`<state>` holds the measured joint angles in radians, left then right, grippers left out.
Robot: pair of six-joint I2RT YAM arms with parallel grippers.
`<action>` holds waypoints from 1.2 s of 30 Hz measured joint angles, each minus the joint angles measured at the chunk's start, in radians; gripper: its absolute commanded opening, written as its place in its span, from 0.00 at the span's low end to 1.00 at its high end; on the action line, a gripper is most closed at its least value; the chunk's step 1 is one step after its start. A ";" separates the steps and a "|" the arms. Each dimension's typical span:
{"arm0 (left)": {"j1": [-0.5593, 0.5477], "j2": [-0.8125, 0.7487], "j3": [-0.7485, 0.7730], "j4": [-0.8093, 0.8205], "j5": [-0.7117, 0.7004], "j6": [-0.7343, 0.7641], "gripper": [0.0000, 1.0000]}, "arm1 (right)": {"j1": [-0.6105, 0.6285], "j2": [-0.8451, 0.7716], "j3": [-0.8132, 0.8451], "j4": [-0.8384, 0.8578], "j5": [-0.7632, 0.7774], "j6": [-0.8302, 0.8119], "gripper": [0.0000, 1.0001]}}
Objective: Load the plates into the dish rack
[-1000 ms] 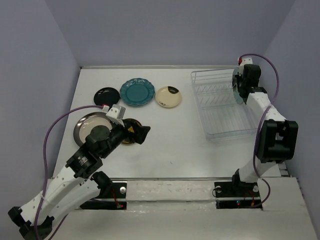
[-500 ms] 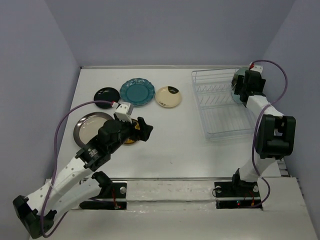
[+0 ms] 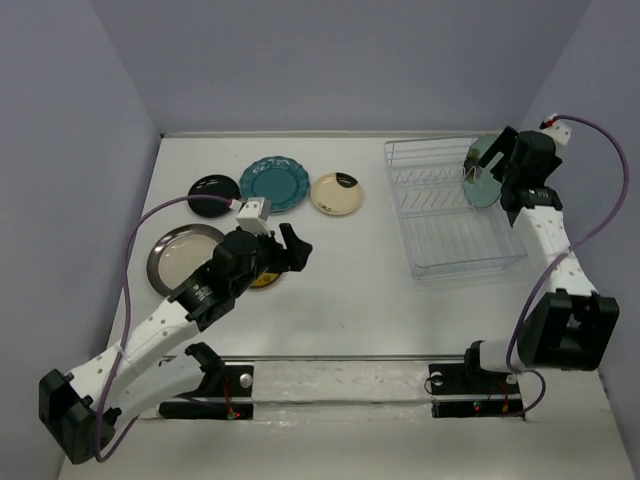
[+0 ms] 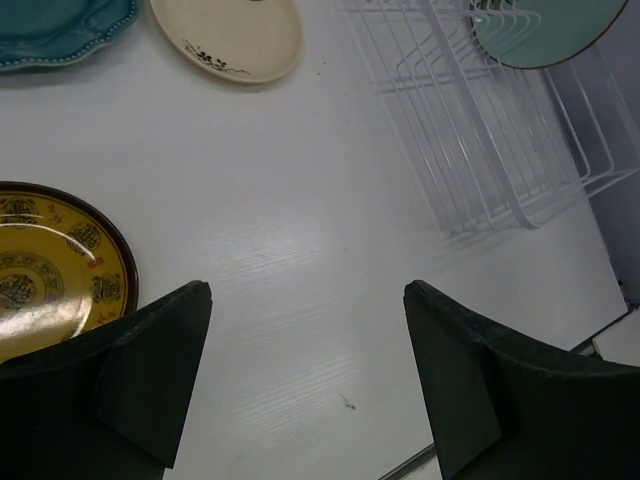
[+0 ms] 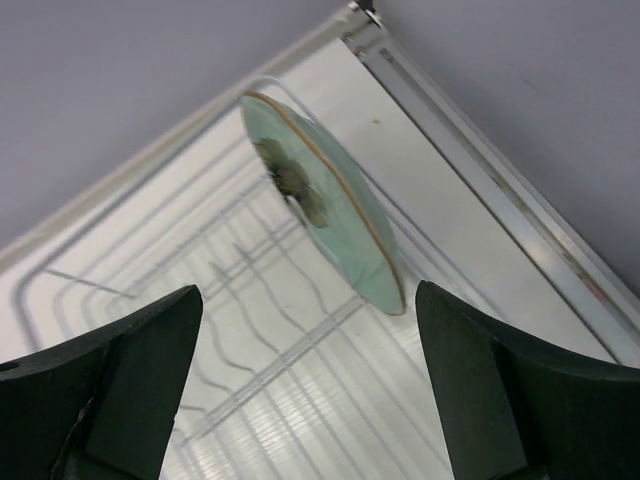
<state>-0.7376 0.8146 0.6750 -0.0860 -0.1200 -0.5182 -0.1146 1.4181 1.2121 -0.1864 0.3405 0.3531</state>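
Note:
The pale mint plate [image 3: 484, 170] [image 5: 322, 212] stands on edge at the far right end of the white dish rack [image 3: 452, 215] [image 5: 250, 300]. My right gripper [image 3: 497, 165] [image 5: 308, 295] is open just beside it and holds nothing. On the table lie the black plate [image 3: 212, 190], the teal plate [image 3: 273, 183], the cream plate [image 3: 337, 193] [image 4: 230, 35], the silver plate [image 3: 178, 255] and the yellow patterned plate [image 3: 264, 277] [image 4: 45, 275]. My left gripper [image 3: 292, 250] [image 4: 307, 290] hangs open over bare table, just right of the yellow plate.
The rack's slots left of the mint plate hold nothing. Purple-grey walls close the table at the back and both sides. A metal rail [image 3: 350, 358] runs along the near edge by the arm bases.
My right gripper has opened and drawn back to the right, leaving the mint plate standing in the rack. My left arm has moved only a little, staying beside the yellow plate.

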 measured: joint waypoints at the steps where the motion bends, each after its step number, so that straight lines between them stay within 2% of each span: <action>1: 0.000 0.018 -0.001 0.018 -0.007 -0.013 0.88 | 0.000 -0.041 -0.007 -0.001 -0.022 0.020 0.92; 5: 0.000 0.173 0.011 0.104 -0.067 -0.053 0.88 | 0.027 -0.220 -0.120 0.046 -0.161 0.104 0.91; 8: 0.002 0.351 0.045 0.162 -0.114 -0.082 0.85 | 0.077 -0.354 -0.246 0.073 -0.279 0.150 0.91; 12: 0.012 0.573 0.126 0.232 -0.158 -0.121 0.80 | 0.116 -0.470 -0.359 0.081 -0.397 0.180 0.91; 18: 0.072 0.873 0.294 0.335 -0.190 -0.250 0.79 | 0.123 -0.682 -0.479 0.076 -0.550 0.224 0.90; 21: 0.095 0.957 0.335 0.348 -0.206 -0.309 0.74 | 0.123 -0.736 -0.492 0.079 -0.609 0.228 0.90; 28: 0.136 1.175 0.504 0.353 -0.225 -0.446 0.73 | 0.151 -0.753 -0.517 0.066 -0.719 0.219 0.90; 31: 0.138 1.217 0.548 0.359 -0.240 -0.474 0.63 | 0.165 -0.752 -0.534 0.064 -0.756 0.217 0.90; 32: 0.138 1.229 0.564 0.358 -0.240 -0.480 0.49 | 0.168 -0.751 -0.538 0.063 -0.764 0.217 0.90; 35: 0.138 1.266 0.598 0.360 -0.245 -0.498 0.30 | 0.170 -0.745 -0.541 0.062 -0.779 0.216 0.90; 36: 0.138 1.278 0.600 0.361 -0.248 -0.506 0.14 | 0.171 -0.742 -0.542 0.064 -0.783 0.216 0.90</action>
<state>-0.5999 2.0922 1.2755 0.2749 -0.3679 -1.0245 0.0566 0.6765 0.6704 -0.1226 -0.4427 0.5690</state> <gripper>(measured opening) 0.417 0.905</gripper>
